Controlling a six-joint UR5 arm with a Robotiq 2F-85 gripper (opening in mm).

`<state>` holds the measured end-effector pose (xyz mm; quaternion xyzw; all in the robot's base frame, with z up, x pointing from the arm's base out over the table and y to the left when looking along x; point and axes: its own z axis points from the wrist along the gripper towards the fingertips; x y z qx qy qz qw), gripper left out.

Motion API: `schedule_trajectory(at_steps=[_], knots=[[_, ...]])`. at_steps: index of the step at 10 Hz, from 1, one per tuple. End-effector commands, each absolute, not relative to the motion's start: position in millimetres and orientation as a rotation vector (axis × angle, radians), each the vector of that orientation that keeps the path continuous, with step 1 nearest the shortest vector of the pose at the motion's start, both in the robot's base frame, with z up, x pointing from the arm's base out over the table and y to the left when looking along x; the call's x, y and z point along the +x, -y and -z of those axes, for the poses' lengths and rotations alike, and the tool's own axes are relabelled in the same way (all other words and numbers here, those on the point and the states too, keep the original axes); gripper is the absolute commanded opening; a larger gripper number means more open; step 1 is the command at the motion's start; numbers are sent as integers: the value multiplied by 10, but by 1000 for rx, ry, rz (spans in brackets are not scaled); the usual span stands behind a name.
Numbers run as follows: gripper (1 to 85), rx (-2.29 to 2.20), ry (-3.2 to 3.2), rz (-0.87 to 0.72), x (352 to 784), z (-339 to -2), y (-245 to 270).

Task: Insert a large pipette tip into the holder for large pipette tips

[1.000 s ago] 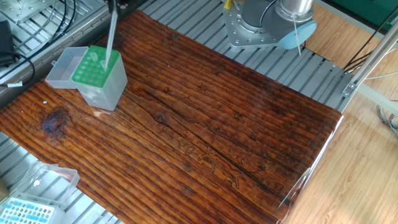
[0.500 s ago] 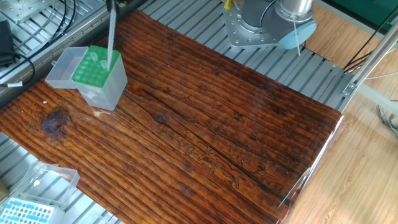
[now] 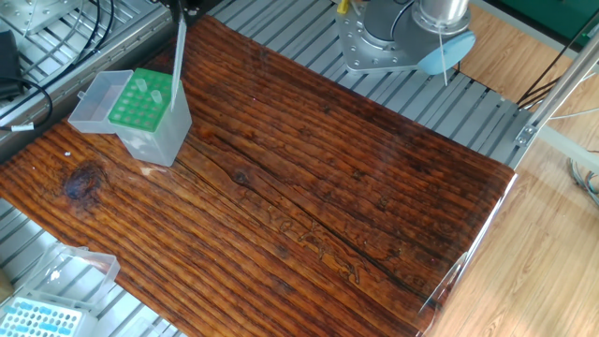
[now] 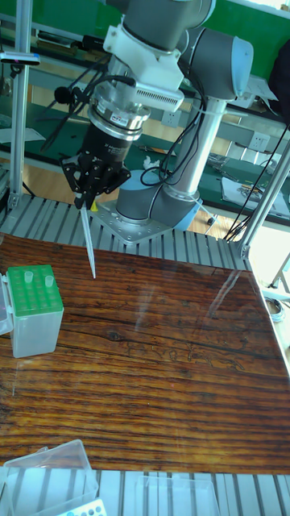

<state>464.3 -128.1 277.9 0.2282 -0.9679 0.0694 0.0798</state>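
The large pipette tip [image 4: 88, 242] is a long translucent cone that hangs point down, a little tilted, from my gripper [image 4: 84, 206], which is shut on its wide end. In the tall fixed view its point hovers above the wood, to the right of the holder for large pipette tips [image 4: 34, 302] and apart from it. The holder's green rack has two tips standing in its holes. In the fixed view the held large pipette tip [image 3: 177, 61] crosses the right edge of the holder [image 3: 140, 101]. The gripper [image 3: 182, 11] is mostly cut off at the top edge there.
The holder's clear lid [image 3: 96, 105] lies open to its left. A smaller box with a light blue rack [image 3: 42, 318] stands off the wooden table's front left corner. The arm's base [image 3: 384, 42] is bolted behind the table. Cables [image 3: 56, 37] lie at the far left.
The gripper and the held tip have shifted slightly to the right, from over the green rack toward its right edge. The holder has not moved.
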Motion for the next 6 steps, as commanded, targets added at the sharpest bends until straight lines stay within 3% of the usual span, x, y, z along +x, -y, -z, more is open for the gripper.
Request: schedule_trajectory(at_steps=[1,2,4,6], knots=[[10,574,3055,-104,4914,-2734,1032],[10,513,3089,-36,4946,-2728,908],[10,427,3120,-145,5023,-2738,1079],[10,404,3119,-134,5008,-2736,1063]])
